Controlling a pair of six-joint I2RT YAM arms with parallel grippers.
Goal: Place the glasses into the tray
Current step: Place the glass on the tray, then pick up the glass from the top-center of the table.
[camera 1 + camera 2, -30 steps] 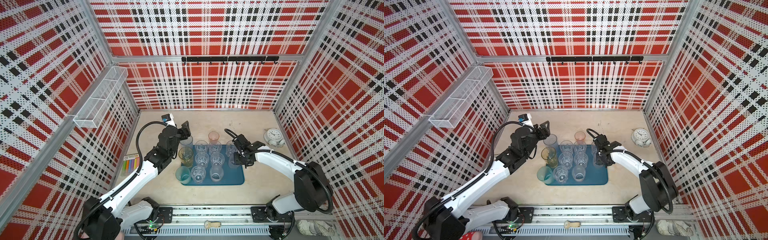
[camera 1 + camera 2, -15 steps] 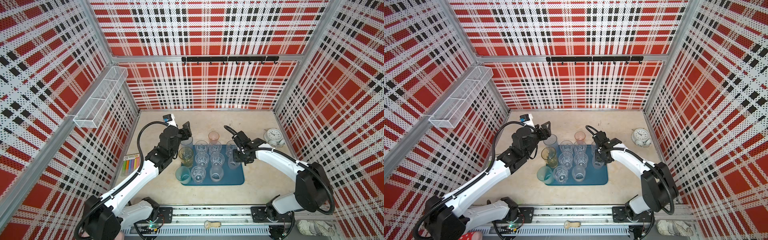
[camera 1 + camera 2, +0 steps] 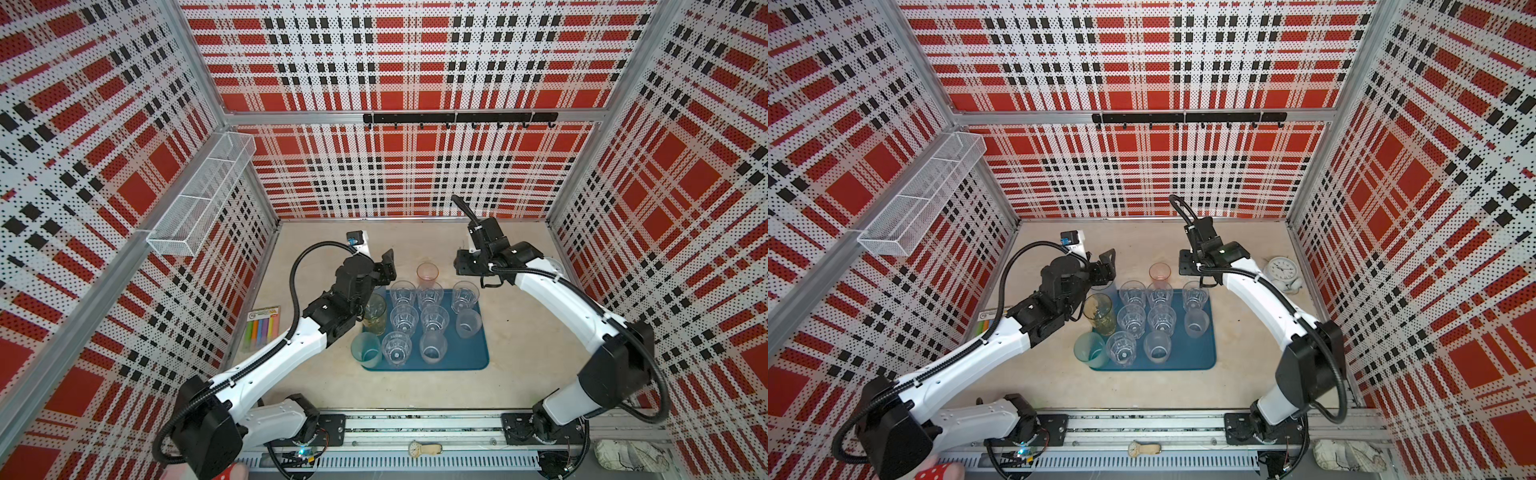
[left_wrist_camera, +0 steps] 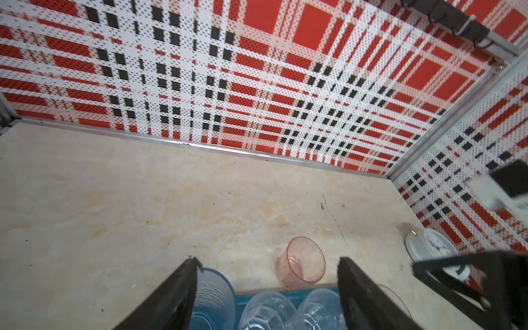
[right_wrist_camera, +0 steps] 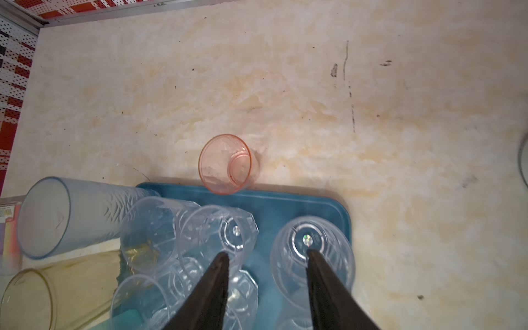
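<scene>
The dark teal tray [image 3: 473, 358] holds several clear and frosted glasses [image 3: 403, 320], with an amber glass [image 3: 375, 313] and a teal glass [image 3: 365, 351] at its left edge. A pink glass [image 3: 427, 272] [image 5: 227, 164] stands on the table just behind the tray. A grey-blue glass [image 5: 57, 217] [image 4: 213, 297] stands at the tray's far left corner. My left gripper [image 4: 268, 260] [image 3: 384, 270] is open above it. My right gripper [image 5: 267, 253] [image 3: 459, 266] hangs open and empty above the tray's far right clear glass [image 3: 463, 295].
A white alarm clock [image 3: 1282, 270] sits at the back right of the table. A pack of coloured markers [image 3: 264, 328] lies by the left wall. A white wire basket [image 3: 199, 208] hangs on the left wall, and a hook rail [image 3: 457, 118] on the back wall.
My right gripper has opened, let go of the frosted glass at the tray's right edge, and risen toward the back. The left arm has hardly moved.
</scene>
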